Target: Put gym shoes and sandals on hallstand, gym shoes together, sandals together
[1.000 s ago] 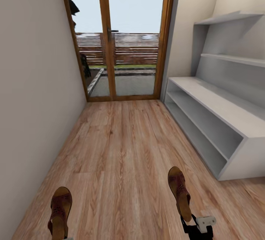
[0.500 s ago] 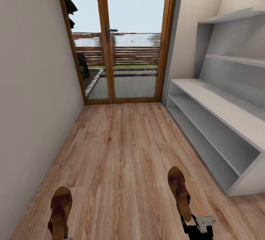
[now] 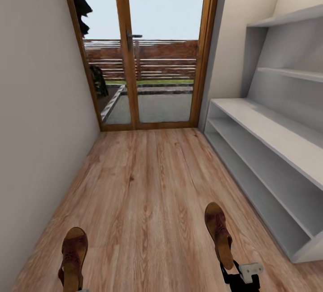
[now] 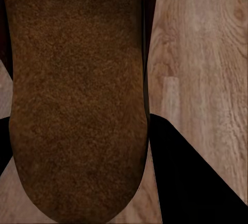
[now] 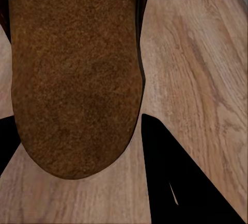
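Observation:
I hold one dark brown sandal in each gripper, above the wood-plank corridor floor (image 3: 143,180). The left sandal (image 3: 73,256) hangs at the lower left of the head view. Its brown sole (image 4: 77,90) sits between my left gripper (image 4: 75,118) and its black fingers (image 4: 191,182). The right sandal (image 3: 218,233) rises from my right gripper (image 3: 234,275), and its sole (image 5: 75,69) shows in the right wrist view. The light-grey hallstand (image 3: 278,135) runs along the right wall, its shelves bare. The gym shoes are out of view.
A wood-framed glass door (image 3: 148,58) closes the corridor's far end. A plain pale wall (image 3: 36,126) runs close along the left. Open floor lies between me and the door.
The whole picture has shifted: the camera moved forward along the corridor, so the hallstand and door loom larger. Both sandals keep their place in the grippers.

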Controlling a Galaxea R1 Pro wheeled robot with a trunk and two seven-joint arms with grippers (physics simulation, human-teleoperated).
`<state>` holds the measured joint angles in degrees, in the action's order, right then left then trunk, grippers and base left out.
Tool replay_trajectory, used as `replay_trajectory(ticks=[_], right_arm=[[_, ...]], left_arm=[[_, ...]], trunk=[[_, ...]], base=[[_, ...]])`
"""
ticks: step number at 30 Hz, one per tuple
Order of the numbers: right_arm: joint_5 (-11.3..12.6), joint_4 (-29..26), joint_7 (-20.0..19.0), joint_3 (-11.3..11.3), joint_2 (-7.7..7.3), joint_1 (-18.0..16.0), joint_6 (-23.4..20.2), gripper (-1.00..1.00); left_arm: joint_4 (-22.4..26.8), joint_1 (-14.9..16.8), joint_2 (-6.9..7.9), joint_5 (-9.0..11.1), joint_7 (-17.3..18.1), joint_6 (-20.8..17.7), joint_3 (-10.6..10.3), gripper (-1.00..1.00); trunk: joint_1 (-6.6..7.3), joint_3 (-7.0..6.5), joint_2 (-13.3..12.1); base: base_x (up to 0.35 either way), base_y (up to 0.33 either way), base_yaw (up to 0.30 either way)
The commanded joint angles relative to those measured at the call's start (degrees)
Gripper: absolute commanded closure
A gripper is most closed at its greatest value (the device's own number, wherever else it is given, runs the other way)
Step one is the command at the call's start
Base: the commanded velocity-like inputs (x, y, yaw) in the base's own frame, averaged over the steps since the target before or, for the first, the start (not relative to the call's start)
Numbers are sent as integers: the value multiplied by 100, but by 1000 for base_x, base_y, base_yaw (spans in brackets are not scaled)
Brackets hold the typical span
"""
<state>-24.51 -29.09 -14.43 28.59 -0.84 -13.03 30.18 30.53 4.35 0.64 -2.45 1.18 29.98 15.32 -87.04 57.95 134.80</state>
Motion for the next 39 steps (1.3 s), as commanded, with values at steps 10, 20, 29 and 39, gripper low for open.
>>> replay_trajectory(ticks=[10, 20, 29, 39], right_arm=[[-1, -1, -60, 47, 5, -6, 14, 100], [-1, -1, -57, 49, 5, -6, 14, 100], [-1, -1, -51, 49, 13, -6, 14, 100], [-1, -1, -51, 42, 15, -6, 14, 100]], left_arm=[[-3, 4, -3, -45, 4, 17, 22, 100], [4, 4, -3, -45, -1, 17, 21, 100], [6, 4, -3, -45, 3, 17, 16, 100], [6, 4, -3, -45, 4, 17, 15, 100]], trunk=[[-2, 5, 2], [-2, 5, 2], [-2, 5, 2], [-2, 5, 2]], base=[[340, 0, 0], [340, 60, 0], [338, 45, 0], [338, 2, 0]])
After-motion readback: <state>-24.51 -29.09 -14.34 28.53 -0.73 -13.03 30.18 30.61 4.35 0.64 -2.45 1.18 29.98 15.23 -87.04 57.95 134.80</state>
